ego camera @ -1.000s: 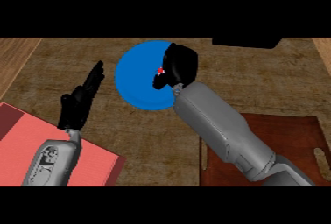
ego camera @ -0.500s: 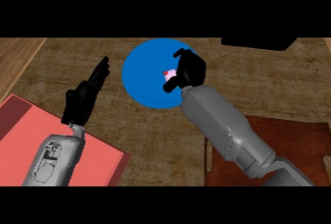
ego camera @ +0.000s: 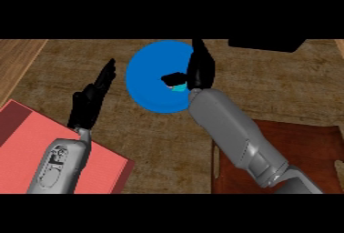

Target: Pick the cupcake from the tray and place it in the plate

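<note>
The right hand [ego camera: 199, 68] stands over the blue plate [ego camera: 149, 77], at the plate's three o'clock side, its fingers now straight and pointing toward twelve o'clock. It holds nothing. Just beside it, toward nine o'clock, sits the cupcake [ego camera: 176, 83], a small thing with a teal wrapper, partly hidden by the dark thumb, lying within the plate's outline near its centre. Whether the thumb touches the cupcake cannot be told from this angle; the fingers are clear of it.

The step in hand looks like the release: the cupcake rests on the plate and the hand has opened. The task seems close to done. The next move calls for lifting the right hand straight up and back toward five o'clock, keeping the fingers off the cupcake so it is not knocked over or dragged off the plate.

The left hand [ego camera: 90, 100] rests open at the plate's eight o'clock, fingers straight, above the tabletop [ego camera: 282, 86]. The brown tray [ego camera: 309, 150] lies at five o'clock, a red block [ego camera: 27, 150] at eight o'clock.
</note>
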Robot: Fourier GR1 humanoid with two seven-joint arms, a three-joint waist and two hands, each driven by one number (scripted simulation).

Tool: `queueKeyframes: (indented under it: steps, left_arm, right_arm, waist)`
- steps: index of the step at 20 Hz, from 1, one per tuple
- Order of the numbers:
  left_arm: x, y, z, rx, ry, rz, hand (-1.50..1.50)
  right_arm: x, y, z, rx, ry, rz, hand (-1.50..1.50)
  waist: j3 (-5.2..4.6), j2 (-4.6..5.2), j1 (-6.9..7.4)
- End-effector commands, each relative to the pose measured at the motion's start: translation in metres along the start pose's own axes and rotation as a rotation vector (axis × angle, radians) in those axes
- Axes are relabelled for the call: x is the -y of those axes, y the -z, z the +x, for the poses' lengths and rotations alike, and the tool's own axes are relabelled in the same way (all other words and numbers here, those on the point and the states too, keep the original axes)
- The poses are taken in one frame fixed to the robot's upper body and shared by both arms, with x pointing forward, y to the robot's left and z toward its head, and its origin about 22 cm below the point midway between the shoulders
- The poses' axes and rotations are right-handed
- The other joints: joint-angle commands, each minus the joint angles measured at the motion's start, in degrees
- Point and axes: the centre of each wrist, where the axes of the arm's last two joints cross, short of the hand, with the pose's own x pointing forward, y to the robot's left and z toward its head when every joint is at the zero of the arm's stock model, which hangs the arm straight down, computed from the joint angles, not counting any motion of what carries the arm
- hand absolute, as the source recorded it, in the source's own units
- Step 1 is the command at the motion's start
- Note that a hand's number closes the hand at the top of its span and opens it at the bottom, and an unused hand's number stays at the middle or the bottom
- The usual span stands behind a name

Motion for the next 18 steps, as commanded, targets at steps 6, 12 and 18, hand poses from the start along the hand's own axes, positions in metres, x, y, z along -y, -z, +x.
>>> queueKeyframes:
  steps: [6, 12, 18]
  left_arm:
    - [-0.024, -0.008, -0.012, -0.044, -0.006, 0.072, 0.00]
    - [-0.030, -0.044, -0.018, -0.059, 0.004, 0.116, 0.00]
    - [-0.041, -0.022, -0.020, -0.072, 0.002, 0.090, 0.00]
  right_arm:
    - [0.005, -0.002, -0.025, -0.061, 0.234, -0.209, -1.50]
    - [0.023, -0.016, -0.063, -0.064, 0.286, -0.188, -1.50]
    - [0.056, -0.021, -0.109, -0.034, 0.280, -0.142, -1.50]
  waist:
    - [-0.06, -1.53, -5.20]
    - [-0.09, -2.44, -7.34]
    - [-0.11, -2.09, -7.47]
